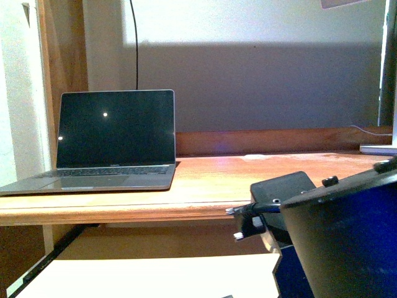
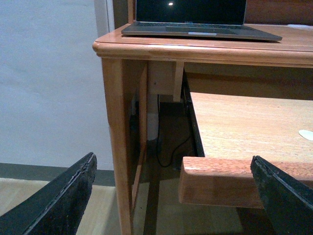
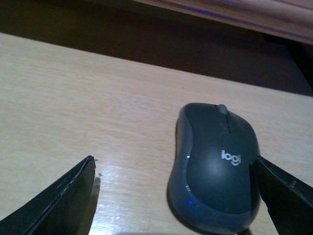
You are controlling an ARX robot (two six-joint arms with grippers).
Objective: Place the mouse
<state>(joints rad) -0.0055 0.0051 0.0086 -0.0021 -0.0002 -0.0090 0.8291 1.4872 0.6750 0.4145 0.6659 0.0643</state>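
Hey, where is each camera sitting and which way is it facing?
Front view: on the robot's body, facing the desk and open laptop; the right arm fills its lower right.
Left wrist view: low beside the desk, facing its leg and pull-out shelf; the open left claw frames it.
Right wrist view: close above pale wood, facing the mouse between the open right claw fingers.
Shared: front and left wrist views both show the laptop.

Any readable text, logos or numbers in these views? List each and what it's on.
"logi": pale logo on the top shell of the mouse.
Laptop: faint marking on the bezel under the screen, too small to read.
Nothing else legible in any view.
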